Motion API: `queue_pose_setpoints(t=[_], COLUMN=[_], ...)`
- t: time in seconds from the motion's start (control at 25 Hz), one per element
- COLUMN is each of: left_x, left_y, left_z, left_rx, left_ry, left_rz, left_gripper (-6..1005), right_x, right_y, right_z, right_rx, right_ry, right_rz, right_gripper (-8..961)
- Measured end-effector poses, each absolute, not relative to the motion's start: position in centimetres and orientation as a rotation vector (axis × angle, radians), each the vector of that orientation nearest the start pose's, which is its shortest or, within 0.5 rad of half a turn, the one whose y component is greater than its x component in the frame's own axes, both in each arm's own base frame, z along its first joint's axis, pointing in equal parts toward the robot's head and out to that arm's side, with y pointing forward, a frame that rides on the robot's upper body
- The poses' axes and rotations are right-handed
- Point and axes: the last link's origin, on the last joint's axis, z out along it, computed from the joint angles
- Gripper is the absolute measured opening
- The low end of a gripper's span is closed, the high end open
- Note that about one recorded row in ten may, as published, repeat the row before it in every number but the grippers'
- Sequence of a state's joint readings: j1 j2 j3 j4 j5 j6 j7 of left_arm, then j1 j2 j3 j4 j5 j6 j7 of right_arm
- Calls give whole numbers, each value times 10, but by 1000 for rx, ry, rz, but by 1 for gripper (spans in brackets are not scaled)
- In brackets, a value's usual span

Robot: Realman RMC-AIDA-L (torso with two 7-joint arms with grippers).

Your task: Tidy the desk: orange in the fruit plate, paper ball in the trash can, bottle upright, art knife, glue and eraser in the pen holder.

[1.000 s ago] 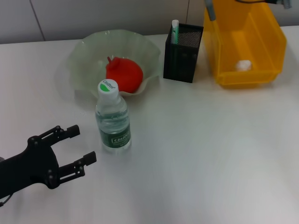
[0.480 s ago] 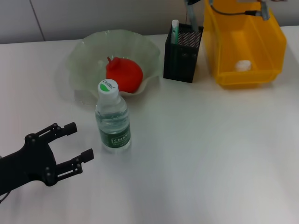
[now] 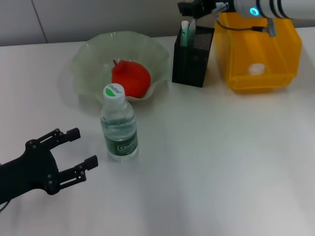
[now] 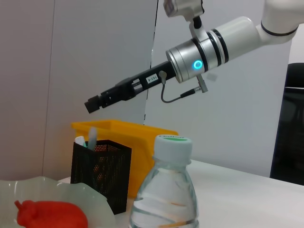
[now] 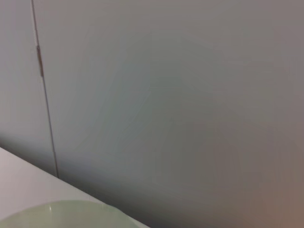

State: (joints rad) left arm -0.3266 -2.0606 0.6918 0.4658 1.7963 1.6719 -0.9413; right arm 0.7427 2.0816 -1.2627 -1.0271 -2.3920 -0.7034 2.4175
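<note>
The clear bottle [image 3: 119, 127] with a green-marked cap stands upright on the white desk, also close in the left wrist view [image 4: 166, 190]. My left gripper [image 3: 82, 146] is open and empty, just left of the bottle. The orange [image 3: 130, 78] lies in the pale green fruit plate [image 3: 88, 54]. The black mesh pen holder [image 3: 193, 51] holds a green-and-white stick-shaped item [image 3: 184, 30]. My right gripper [image 3: 189, 9] hovers above the pen holder, also seen in the left wrist view [image 4: 95, 103]. The white paper ball [image 3: 255, 69] lies in the yellow bin [image 3: 285, 49].
The yellow bin stands right of the pen holder at the back of the desk. A grey wall runs behind the desk. The right wrist view shows the wall and a bit of the plate rim [image 5: 71, 213].
My right arm has swung left from above the yellow bin to above the pen holder. My left gripper has drawn back slightly from the bottle, still open.
</note>
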Motion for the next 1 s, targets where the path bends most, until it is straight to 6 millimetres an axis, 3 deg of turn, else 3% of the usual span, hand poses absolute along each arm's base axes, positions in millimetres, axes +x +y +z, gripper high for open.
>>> queue_pose_setpoints(t=[0.12, 0.2, 0.32, 0.48, 0.64, 0.68, 0.76, 0.88, 1.0], left_x=[-306, -307, -307, -307, -306, -306, -305, -301, -299], left_y=[257, 257, 258, 258, 255, 254, 254, 257, 260], left_z=[-6, -6, -4, -3, -3, -1, -1, 1, 2], left_rx=[-2568, -2563, -2564, -2584, -2609, -2626, -2636, -2716, -2778], left_ry=[-436, -454, -488, -509, -516, -524, -530, -563, -581], left_rz=[-922, -927, -935, -938, -947, -949, -951, -940, -913], left_gripper=[800, 800, 800, 800, 800, 800, 800, 800, 800], right_x=[151, 153, 154, 166, 200, 219, 227, 253, 260], right_y=[459, 453, 427, 374, 328, 311, 304, 283, 276], right_z=[26, 29, 39, 53, 65, 70, 70, 68, 62], right_rx=[-2178, -2186, -2276, -2460, -2563, -2593, -2610, -2699, -2763], right_ry=[700, 703, 691, 606, 529, 523, 526, 554, 549], right_rz=[281, 291, 351, 508, 626, 659, 671, 679, 657], right_gripper=[465, 529, 625, 620, 618, 618, 618, 618, 618])
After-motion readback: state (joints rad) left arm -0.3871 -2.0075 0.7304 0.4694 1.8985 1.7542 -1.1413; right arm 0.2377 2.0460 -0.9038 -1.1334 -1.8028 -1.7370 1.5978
